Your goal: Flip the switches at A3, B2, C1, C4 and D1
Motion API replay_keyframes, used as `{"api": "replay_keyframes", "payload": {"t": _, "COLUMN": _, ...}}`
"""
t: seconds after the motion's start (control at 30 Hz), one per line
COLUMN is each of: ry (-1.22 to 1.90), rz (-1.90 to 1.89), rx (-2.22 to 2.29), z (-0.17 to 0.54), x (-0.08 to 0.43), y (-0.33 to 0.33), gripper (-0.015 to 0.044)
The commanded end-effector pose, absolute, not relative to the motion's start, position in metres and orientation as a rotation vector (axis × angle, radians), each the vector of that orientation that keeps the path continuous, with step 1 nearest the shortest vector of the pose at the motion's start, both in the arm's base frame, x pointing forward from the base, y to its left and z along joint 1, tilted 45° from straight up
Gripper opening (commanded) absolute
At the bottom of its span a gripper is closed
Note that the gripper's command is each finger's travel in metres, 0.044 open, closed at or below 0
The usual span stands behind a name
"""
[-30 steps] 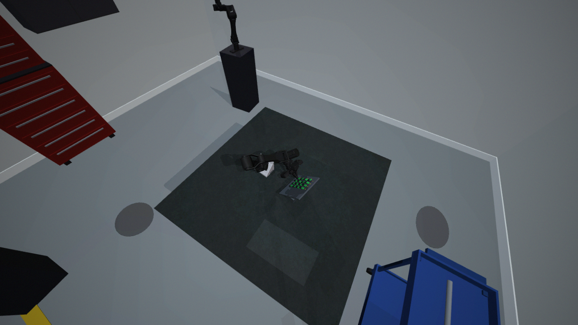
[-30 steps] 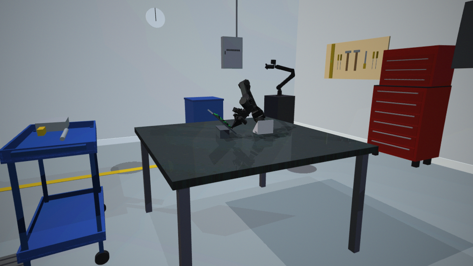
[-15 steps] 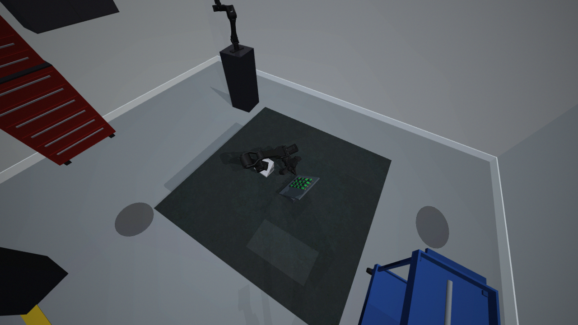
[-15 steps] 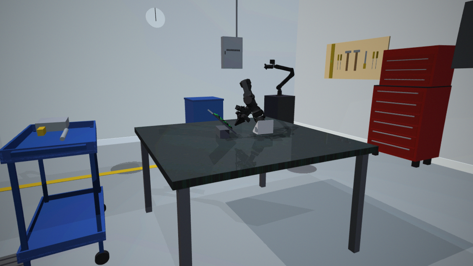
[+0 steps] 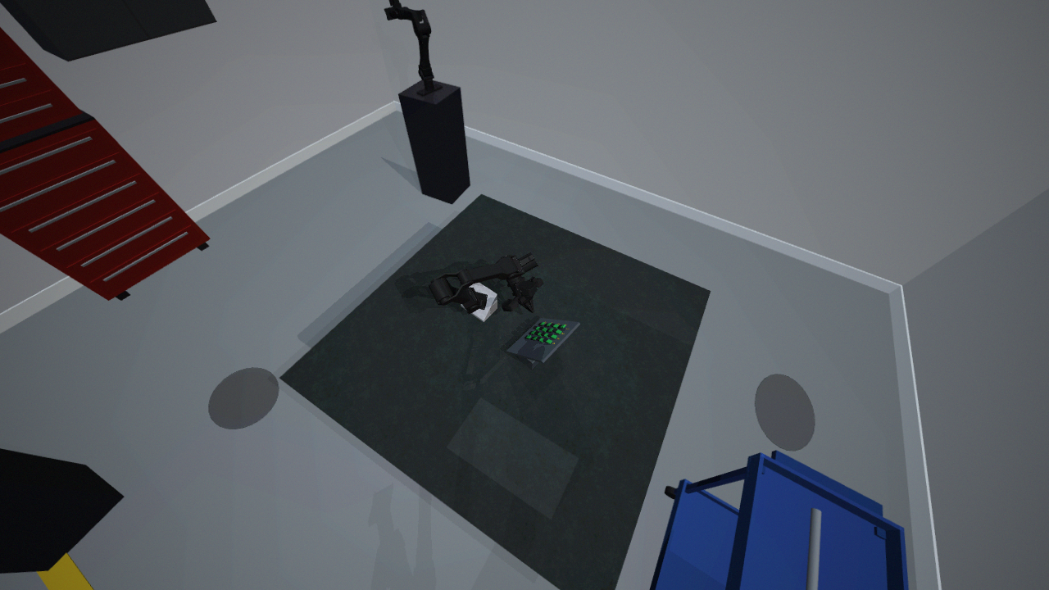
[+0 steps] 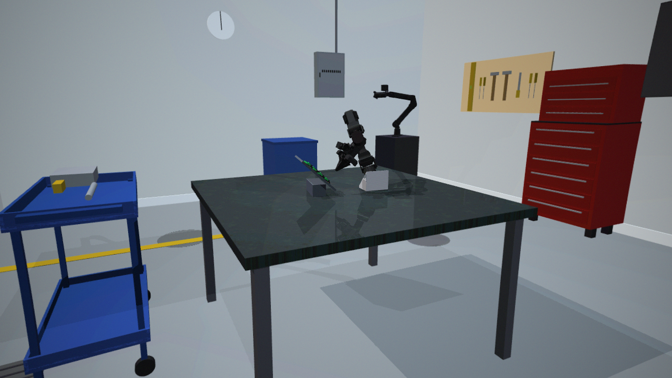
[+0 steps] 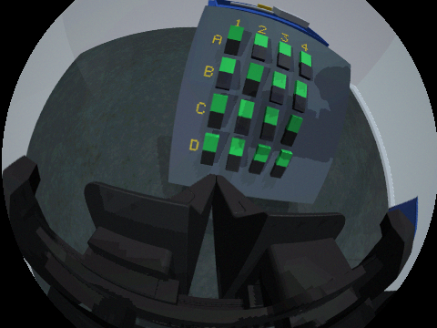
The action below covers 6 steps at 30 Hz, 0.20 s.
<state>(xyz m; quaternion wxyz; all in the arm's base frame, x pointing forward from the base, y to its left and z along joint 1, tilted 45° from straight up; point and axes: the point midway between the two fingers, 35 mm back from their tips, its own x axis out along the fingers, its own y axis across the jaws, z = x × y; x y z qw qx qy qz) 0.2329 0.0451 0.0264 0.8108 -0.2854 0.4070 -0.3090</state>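
The tilted grey panel [image 5: 525,351] [image 6: 297,158] [image 7: 182,169] carries four rows of green-and-black switches. In the wrist view, A3 [image 7: 285,49] has a bright green half over a near-black half. B2 [image 7: 255,72] and C4 [image 7: 295,123] show darker green over black. C1 [image 7: 218,104] shows medium green over near-black, and D1 [image 7: 210,143] brighter green over near-black. Which ends are raised is hard to tell from the shading. My gripper [image 5: 531,309] [image 6: 336,169] [image 7: 214,181] is shut and empty, off the panel on the arm's side, with its tips just below row D in the wrist view.
The panel rests on a dark block [image 6: 315,187] on the dark table [image 5: 410,351] [image 6: 263,225]. A white wedge-shaped block [image 5: 482,304] [image 6: 376,180] stands by the arm's base. A blue cart [image 5: 784,542] [image 6: 70,207] stands beside the table.
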Motion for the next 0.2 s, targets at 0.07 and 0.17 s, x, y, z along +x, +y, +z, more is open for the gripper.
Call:
{"api": "replay_keyframes", "payload": {"t": 0.07, "ry": 0.843, "rz": -0.666, "rx": -0.58, "z": 0.0859, "x": 0.2666, "y": 0.0402, "gripper": 0.0}}
{"api": "replay_keyframes", "payload": {"t": 0.17, "ry": 0.843, "rz": -0.666, "rx": -0.58, "z": 0.0859, "x": 0.2666, "y": 0.0402, "gripper": 0.0}}
